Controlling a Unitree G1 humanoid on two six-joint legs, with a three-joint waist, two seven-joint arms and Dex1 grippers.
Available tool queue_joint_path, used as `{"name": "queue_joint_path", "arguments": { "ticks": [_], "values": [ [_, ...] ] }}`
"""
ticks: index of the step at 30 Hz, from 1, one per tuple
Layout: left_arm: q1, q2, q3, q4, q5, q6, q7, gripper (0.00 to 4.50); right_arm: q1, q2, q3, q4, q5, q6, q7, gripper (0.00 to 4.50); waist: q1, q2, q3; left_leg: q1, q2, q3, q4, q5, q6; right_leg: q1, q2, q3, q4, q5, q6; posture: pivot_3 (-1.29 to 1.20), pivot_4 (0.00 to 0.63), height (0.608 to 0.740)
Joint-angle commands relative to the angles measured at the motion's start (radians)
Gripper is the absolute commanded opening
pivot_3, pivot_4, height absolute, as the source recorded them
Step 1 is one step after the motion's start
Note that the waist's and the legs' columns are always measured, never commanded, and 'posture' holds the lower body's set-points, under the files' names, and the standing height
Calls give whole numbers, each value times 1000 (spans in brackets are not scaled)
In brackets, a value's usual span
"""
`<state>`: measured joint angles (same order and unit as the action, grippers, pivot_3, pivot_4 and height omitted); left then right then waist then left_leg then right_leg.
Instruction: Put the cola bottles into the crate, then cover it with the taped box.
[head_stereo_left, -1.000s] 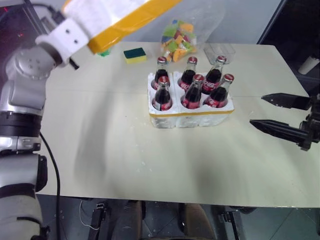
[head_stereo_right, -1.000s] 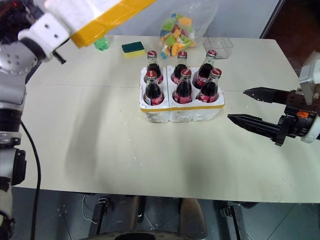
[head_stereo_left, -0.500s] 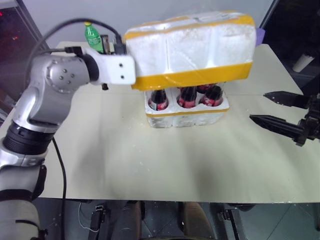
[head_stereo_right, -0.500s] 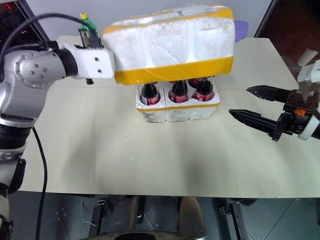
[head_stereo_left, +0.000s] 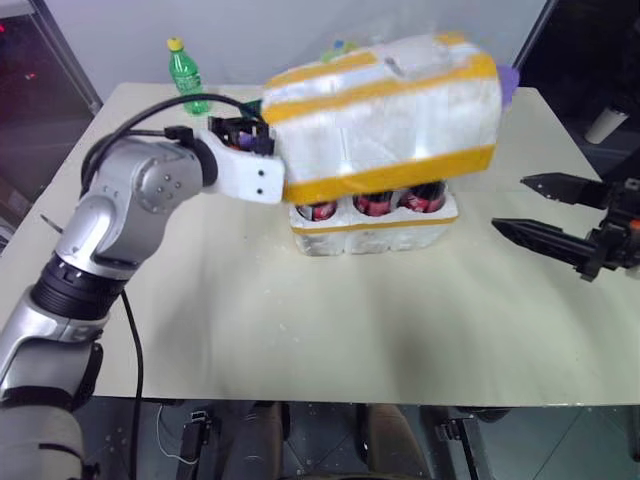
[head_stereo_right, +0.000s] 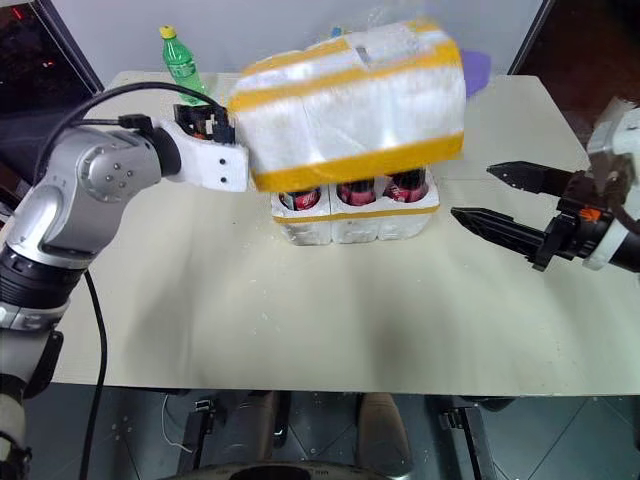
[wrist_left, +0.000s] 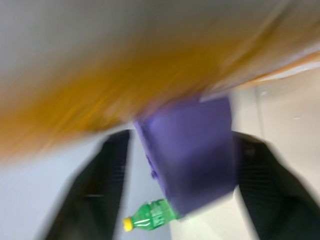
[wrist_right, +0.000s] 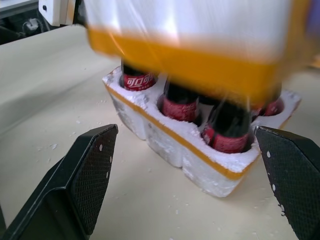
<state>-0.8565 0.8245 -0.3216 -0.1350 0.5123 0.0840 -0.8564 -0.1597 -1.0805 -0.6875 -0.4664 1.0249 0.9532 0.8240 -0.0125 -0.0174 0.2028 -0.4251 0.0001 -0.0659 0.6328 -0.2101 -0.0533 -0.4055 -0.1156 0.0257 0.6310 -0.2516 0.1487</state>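
Right wrist view: our pads (wrist_right: 90, 175) spread wide before one crate (wrist_right: 200, 155), empty-handed.
We count three front cola bottles (wrist_right: 229, 131); others hidden under one taped box (head_stereo_left: 385, 120), tilted over them. Left gripper (head_stereo_left: 262, 138) at its end, grip unclear, perhaps loosened.

Right gripper (head_stereo_left: 548, 211) agape (left arm outstretched)

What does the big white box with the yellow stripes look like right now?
The taped box is white styrofoam wrapped in wide yellow tape bands and clear film. It sits tilted over the cola bottles, hiding their tops, with a gap left above the crate. The left gripper is at its end.
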Motion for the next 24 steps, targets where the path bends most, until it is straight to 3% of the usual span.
{"name": "queue_joint_path", "arguments": {
  "ticks": [1, 6, 8, 11, 15, 21, 24],
  "values": [
    [17, 27, 87, -52, -37, -2, -9, 3322, 0, -2, -21, -2, 2, -20, 4, 4500, 0, 0, 0, 0, 0, 0, 0, 0, 0, 0, 0, 0, 0, 0, 0, 0, 150, 739],
    [71, 35, 182, -57, -128, -3, -1, 3322, 14, -1, -25, -3, -3, -24, 10, 4500, -2, 0, 0, 0, 0, 0, 0, 0, 0, 0, 0, 0, 0, 0, 0, 0, 150, 739],
    [146, 16, 267, -90, -278, 120, -80, 3322, 17, 0, -28, -2, -4, -25, 10, 4500, -2, 1, 0, 0, 0, 0, 0, 0, 0, 0, 0, 0, 0, 0, 0, 0, 150, 739],
    [267, 42, 372, -92, -484, 160, -205, 3322, 26, -3, -37, -1, -2, -24, 13, 4500, -6, 1, 0, 1, 0, 0, -1, 0, 0, 0, 0, 0, 1, 0, 0, 0, 150, 739],
    [425, 133, 500, -64, -724, 232, -409, 3322, 45, -17, -46, 23, -26, -33, 39, 4500, -5, 1, 0, 1, 1, 0, -1, 0, 0, 0, 0, 0, 1, 0, 0, 0, 150, 739],
    [271, 192, 619, 101, -1119, 726, -512, 3322, 52, -51, -32, 87, -70, -52, 117, 4500, 7, 0, 0, 1, 0, -1, 2, 0, 0, 2, 0, -1, 0, -2, -4, 0, 150, 739],
    [203, 241, 596, 181, -1186, 819, -579, 3322, 54, -75, -25, 123, -81, -59, 177, 4500, -4, 0, 0, 1, 0, 0, 3, 0, 0, 3, 0, -1, 0, 0, 0, 0, 150, 739]
  ]
}}
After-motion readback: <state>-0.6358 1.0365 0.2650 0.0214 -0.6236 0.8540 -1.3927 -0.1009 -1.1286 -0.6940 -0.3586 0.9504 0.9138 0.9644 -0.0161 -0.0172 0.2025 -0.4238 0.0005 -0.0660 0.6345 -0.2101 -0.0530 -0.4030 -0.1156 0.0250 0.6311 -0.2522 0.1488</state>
